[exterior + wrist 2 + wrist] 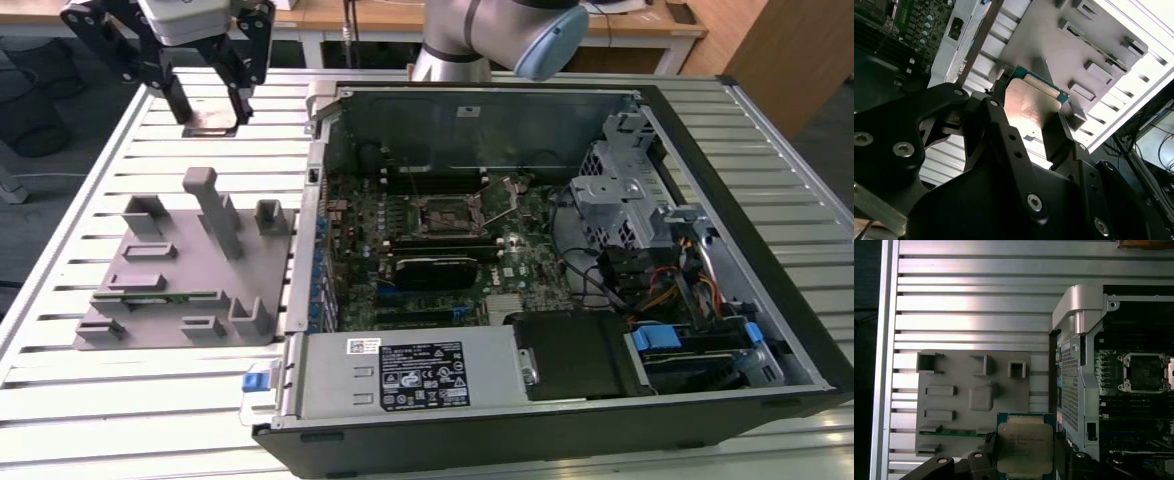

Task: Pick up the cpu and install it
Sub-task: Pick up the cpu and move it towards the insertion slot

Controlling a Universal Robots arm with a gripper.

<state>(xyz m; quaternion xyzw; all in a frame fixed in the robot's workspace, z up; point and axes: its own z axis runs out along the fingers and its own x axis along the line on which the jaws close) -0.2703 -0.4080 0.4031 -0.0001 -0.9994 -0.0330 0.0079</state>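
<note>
At the exterior view's far left you have the hand (211,112) up over the bench (120,400), its fingers (1061,456) clamped on two opposite edges of the cpu (1025,447). The chip is held flat with its metal top towards the first wrist view. In both wrist views its green rim shows along the one free edge, and that edge touches nothing. Below and just right of the hand sits the grey fixture (174,300), with its posts and blocks standing up. Bare slats lie open on its left and near sides. On its right only a narrow strip of bench separates it from the upright wall of the case (316,200). That wall's top edge and its corner bracket (1079,305) stand up along that side. Inside the case, near the middle of the board, the socket (447,213) lies in its metal frame. The space above it is open as far as you can see. Further right, the drive cage (621,190) and the cable bundle (667,290) crowd the case's right side.
</note>
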